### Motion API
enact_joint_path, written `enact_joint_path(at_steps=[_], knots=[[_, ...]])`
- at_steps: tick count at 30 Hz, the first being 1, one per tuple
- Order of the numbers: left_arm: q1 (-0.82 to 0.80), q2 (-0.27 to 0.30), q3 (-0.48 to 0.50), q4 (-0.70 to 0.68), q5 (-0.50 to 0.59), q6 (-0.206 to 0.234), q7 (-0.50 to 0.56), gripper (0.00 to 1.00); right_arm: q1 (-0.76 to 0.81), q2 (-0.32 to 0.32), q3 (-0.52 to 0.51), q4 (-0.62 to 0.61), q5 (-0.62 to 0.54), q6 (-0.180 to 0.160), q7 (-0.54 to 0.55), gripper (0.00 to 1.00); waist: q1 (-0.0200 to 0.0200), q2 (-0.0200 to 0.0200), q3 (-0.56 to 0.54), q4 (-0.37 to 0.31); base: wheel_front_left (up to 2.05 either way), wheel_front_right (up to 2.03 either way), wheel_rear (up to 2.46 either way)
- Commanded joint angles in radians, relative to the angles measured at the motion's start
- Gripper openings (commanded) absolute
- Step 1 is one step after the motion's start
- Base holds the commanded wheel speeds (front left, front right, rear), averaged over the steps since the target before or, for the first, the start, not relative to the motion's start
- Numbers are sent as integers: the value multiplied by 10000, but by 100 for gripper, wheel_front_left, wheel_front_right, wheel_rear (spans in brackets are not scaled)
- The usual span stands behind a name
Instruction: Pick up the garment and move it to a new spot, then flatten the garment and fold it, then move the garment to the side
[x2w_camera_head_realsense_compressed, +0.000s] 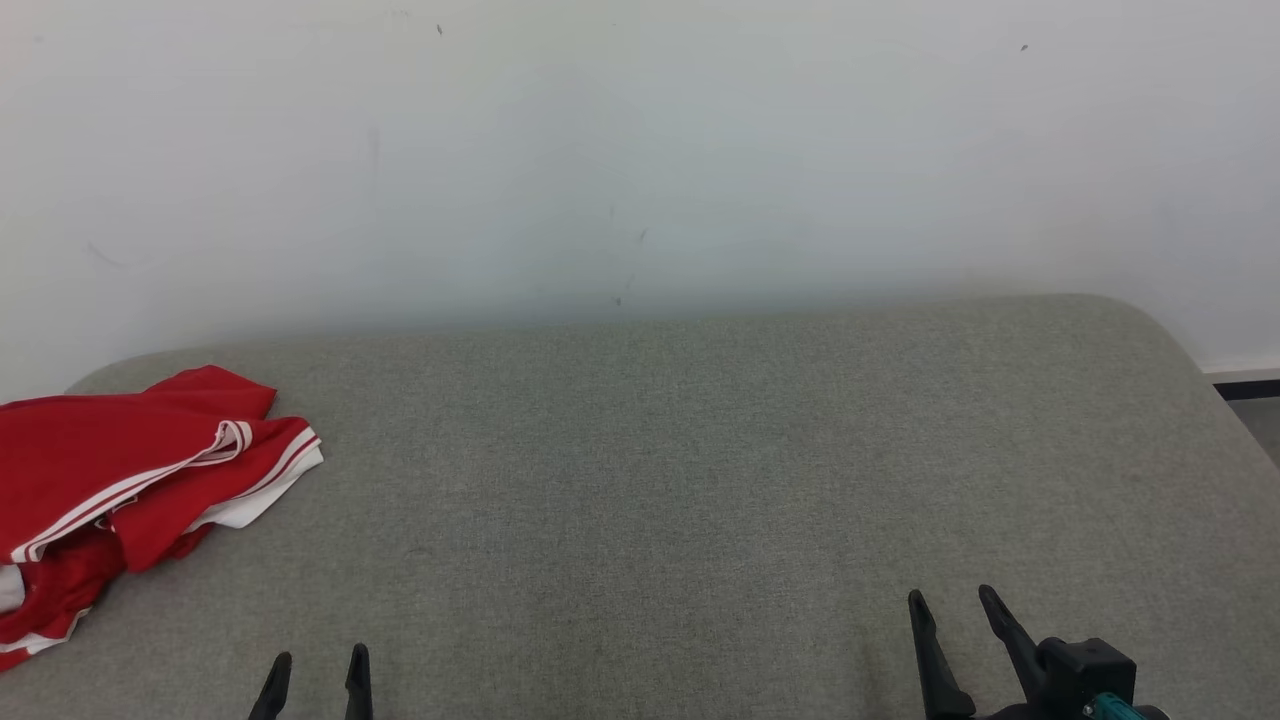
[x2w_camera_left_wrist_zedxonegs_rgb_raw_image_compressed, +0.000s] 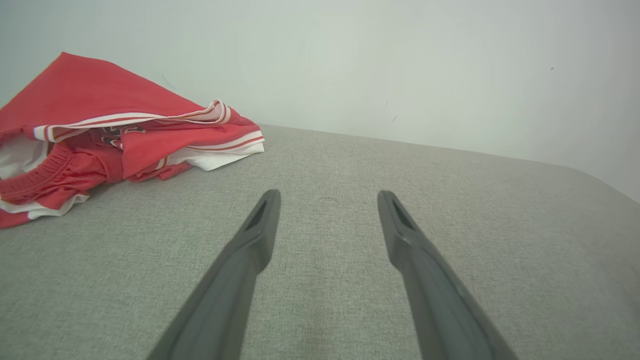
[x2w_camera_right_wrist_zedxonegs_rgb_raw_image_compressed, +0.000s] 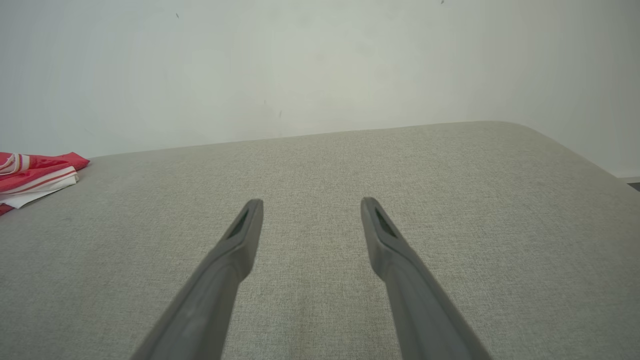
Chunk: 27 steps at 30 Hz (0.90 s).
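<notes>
The left tool (x2w_camera_head_realsense_compressed: 320, 660) is at the near left. Only the tips of its two dark fingers (x2w_camera_head_realsense_compressed: 358, 672) rise from the bottom edge, pointing to the far side. Its jaws stand wide apart and grip nothing. The right tool (x2w_camera_head_realsense_compressed: 952, 600) is at the near right and reaches further in, and its fingers lean a little to the left. Behind them sits the black wrist block (x2w_camera_head_realsense_compressed: 1085, 668) with a small teal part (x2w_camera_head_realsense_compressed: 1112, 708). These jaws are also wide apart and empty.

A plain indoor room, its kind unclear: a grey woven-fabric padded surface (x2w_camera_head_realsense_compressed: 700, 450) fills the lower frame, a scuffed white wall (x2w_camera_head_realsense_compressed: 640, 150) above, a dark skirting strip (x2w_camera_head_realsense_compressed: 1245, 388) at the right edge.
</notes>
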Motion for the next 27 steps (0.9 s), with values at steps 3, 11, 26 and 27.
enact_joint_path(at_steps=[3,11,26,27], knots=[[-89,54,23,16,22,-23,-40,100,-27,5,5,47,-62,-21,-83,100,-2,0,2,8,0,0,0],[-3,54,23,32,-65,-29,-35,100,-44,7,8,104,-77,-21,-133,100,-2,0,-18,29,0,0,0],[332,78,53,-217,2,53,-33,100,292,7,-9,-67,20,-21,-142,100,-2,0,-216,1390,0,0,0],[363,96,42,-231,44,60,-35,100,305,8,-22,-47,53,-21,-155,100,-2,0,-232,1575,0,0,0]])
